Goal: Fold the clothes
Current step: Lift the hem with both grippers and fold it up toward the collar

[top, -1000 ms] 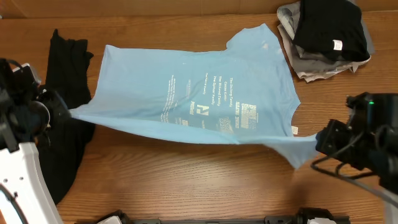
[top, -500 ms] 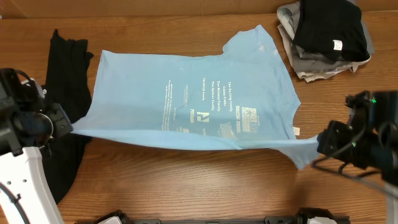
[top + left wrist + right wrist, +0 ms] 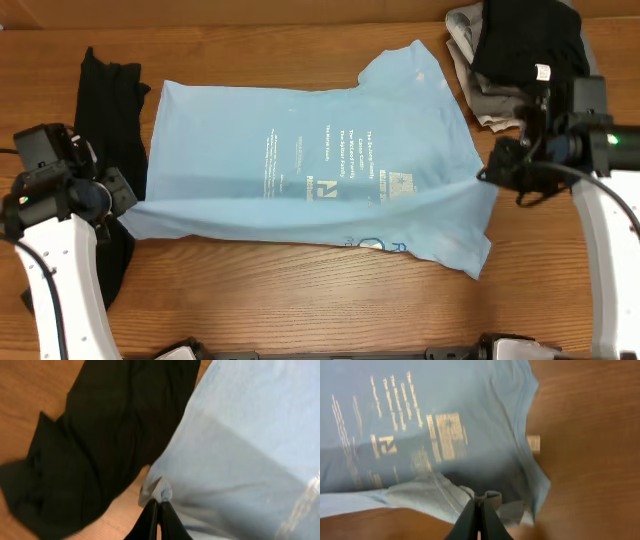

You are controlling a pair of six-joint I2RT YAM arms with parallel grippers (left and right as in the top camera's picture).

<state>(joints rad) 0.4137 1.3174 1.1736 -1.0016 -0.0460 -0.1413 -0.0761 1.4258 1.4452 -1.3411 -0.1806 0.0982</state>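
A light blue T-shirt (image 3: 300, 130) with white print lies spread across the table, its near edge lifted and doubled back over itself. My left gripper (image 3: 125, 200) is shut on the shirt's left corner; in the left wrist view the gripper (image 3: 159, 505) pinches a bunched bit of blue cloth (image 3: 250, 435). My right gripper (image 3: 490, 172) is shut on the right corner, and in the right wrist view the gripper (image 3: 481, 502) holds a fold of the shirt (image 3: 420, 400). A long black garment (image 3: 105, 110) lies at the left, partly under the shirt and my left arm.
A pile of folded dark and grey clothes (image 3: 520, 60) sits at the back right, close to my right arm. Bare wooden table (image 3: 300, 300) runs along the front. The black garment (image 3: 100, 435) fills the left of the left wrist view.
Only the right gripper has carried the shirt's near edge toward the far side. The right one has moved furthest, up and left. The lifted edge now lies over the shirt's lower part.
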